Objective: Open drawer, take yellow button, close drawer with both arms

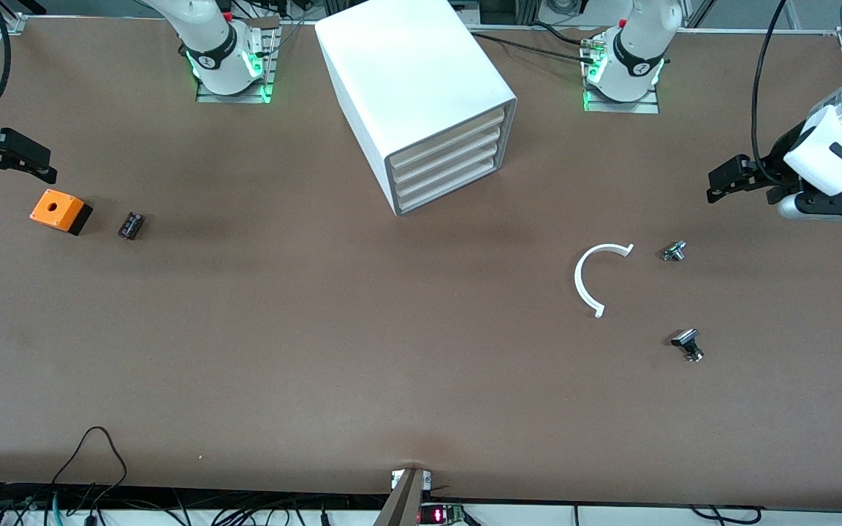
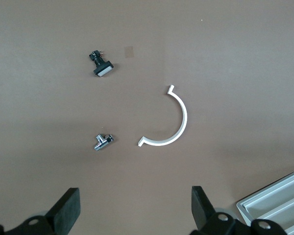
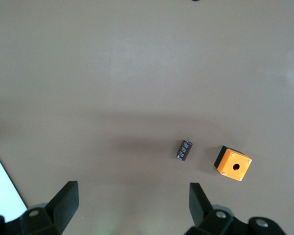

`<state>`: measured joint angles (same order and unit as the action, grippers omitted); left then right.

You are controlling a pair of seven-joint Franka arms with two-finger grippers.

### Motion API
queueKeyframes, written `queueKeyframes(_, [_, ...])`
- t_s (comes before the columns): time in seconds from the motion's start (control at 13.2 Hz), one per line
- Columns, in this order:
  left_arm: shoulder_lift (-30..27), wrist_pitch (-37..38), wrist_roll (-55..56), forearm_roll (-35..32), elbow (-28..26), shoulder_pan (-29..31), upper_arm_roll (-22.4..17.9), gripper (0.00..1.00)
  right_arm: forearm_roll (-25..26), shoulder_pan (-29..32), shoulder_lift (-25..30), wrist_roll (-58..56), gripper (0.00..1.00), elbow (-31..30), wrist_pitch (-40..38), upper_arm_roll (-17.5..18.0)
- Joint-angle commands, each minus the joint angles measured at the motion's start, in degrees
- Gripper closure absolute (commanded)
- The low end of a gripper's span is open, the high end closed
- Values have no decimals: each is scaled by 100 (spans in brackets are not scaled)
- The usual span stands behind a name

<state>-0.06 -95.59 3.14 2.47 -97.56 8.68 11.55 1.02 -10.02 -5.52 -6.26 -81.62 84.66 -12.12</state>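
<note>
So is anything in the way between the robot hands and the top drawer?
Nothing visible is. The left gripper and right gripper hang open at the table's ends; only bare table lies between them and the shut drawer.

Matt brown table (image 1: pixel 319 351) (smooth), satin white plastic-looking cabinet (image 1: pixel 406 66), shiny metal on one small part (image 2: pixel 102 141).

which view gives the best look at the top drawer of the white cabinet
The front view: the drawer shows there as the uppermost of five shut fronts in the cabinet. The left wrist view catches only a corner of the drawer fronts, and the right wrist view only a white sliver at its edge.
</note>
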Motion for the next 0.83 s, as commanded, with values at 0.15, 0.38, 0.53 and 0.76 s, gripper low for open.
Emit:
queueKeyframes(0.15, [76,-276,-85,-62,132,29,58,0,-67,26,51,-34,0,-82,68,-27])
queueKeyframes(0.38, [76,-258,-59,-62,141,20,67,0,-76,26,34,421,0,-74,77,-19])
queueKeyframes(0.53, [76,-250,-33,-62,141,11,67,0,-84,26,34,389,0,-56,85,-19])
queueKeyframes(0.76, [67,-241,-24,-62,141,11,76,0,-84,17,42,388,0,-47,94,-1])
